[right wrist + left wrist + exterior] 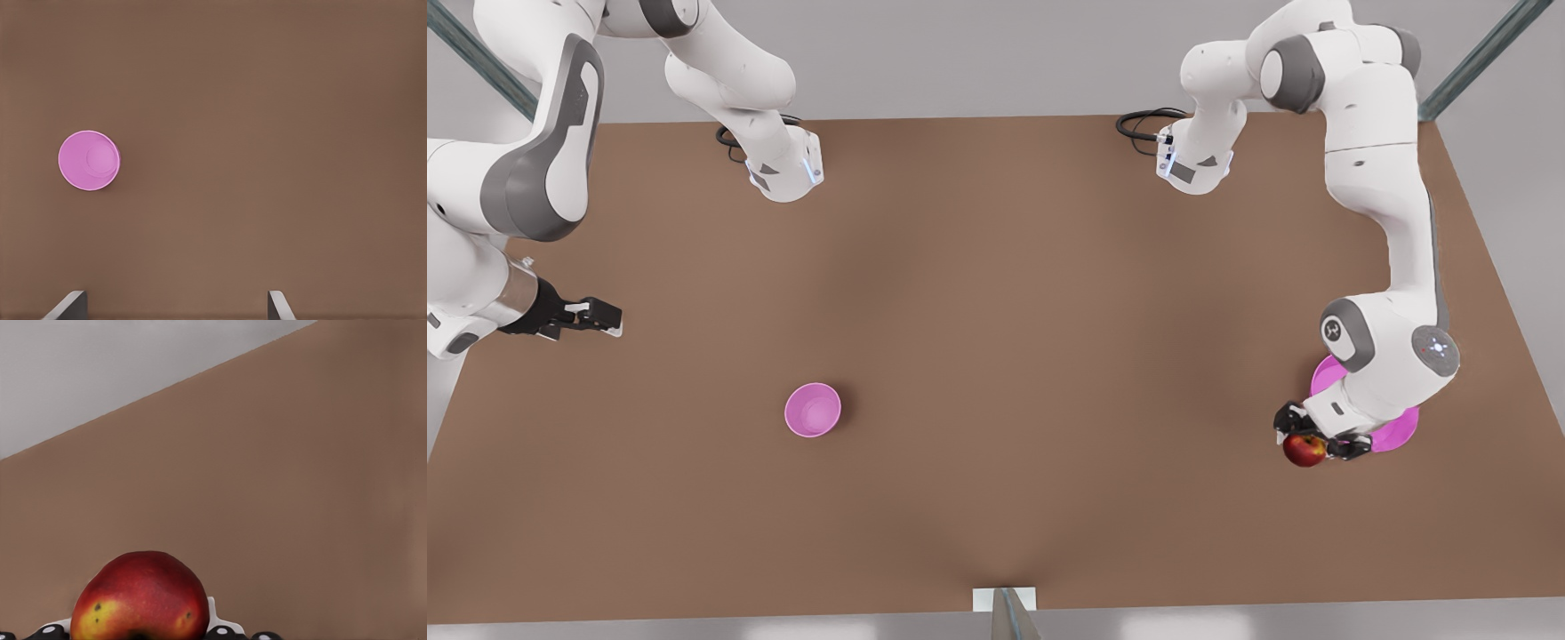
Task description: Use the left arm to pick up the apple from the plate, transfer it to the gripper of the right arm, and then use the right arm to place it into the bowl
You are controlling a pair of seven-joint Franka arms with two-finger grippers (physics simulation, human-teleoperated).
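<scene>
I'm holding the small round red apple with a yellowish patch point(1304, 451) in the left gripper point(1312, 440), its black fingers point(1288, 418) clamped on either side of the fruit. In the front view that gripper is sitting near the brown table's point(996, 356) right edge, toward the near right corner. In the left wrist view the apple point(140, 597) is sitting right between the finger pads point(223, 628), filling the gap, with bare tabletop point(280, 487) behind it.

The apple is overlapping the rim of the wide shallow magenta-pink plate point(1396, 434) on the side facing the table's middle. The left arm is covering most of that plate, and I can't tell how high the fruit is hanging above it.

The small deep magenta-pink bowl point(813, 410) is standing upright left of the table's centre, well apart from the apple and plate.

The right gripper point(591, 316) is waiting near the table's left edge, pointing toward the middle. In the right wrist view its two grey fingertips point(67, 307) are standing wide apart with nothing between them, and the bowl point(89, 160) is lying on the table point(267, 133) farther off.
</scene>
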